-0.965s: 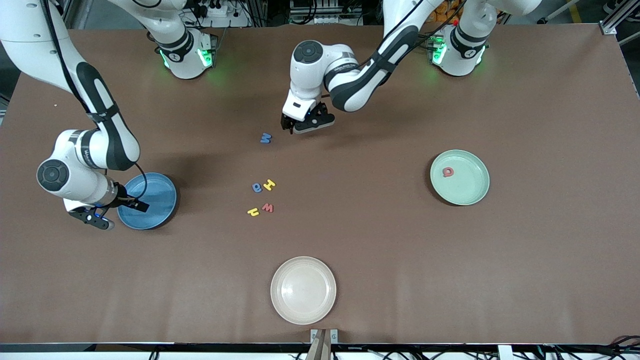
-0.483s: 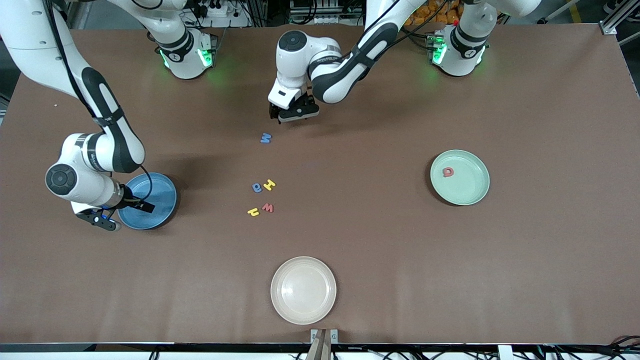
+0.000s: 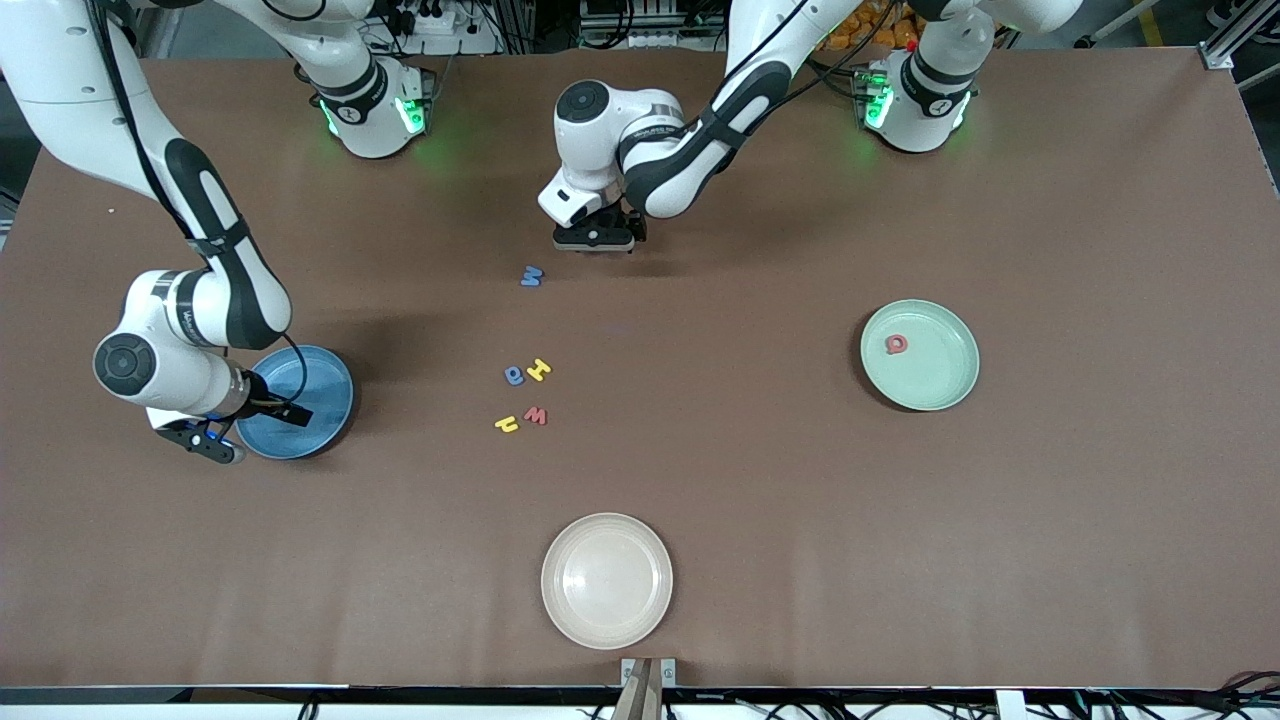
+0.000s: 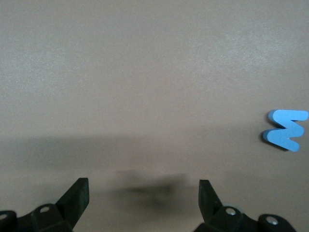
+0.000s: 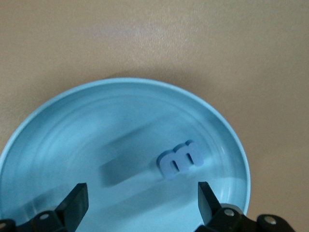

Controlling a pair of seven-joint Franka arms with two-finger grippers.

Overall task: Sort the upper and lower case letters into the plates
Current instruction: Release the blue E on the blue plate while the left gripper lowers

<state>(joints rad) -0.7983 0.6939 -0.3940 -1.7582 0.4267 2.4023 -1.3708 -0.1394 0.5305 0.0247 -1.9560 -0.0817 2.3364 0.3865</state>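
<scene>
Claws both gape empty: left claw (image 3: 594, 238) low beside blue M (image 3: 532, 276), right claw (image 3: 243, 432) over blue plate (image 3: 325, 385).

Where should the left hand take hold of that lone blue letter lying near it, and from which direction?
The blue letter lies flat on the table, apart from the other letters, so coming straight down from above looks best. Pinch across its two long outer edges, its narrower span. The left hand, open, is over bare table beside it and must shift over first.
</scene>
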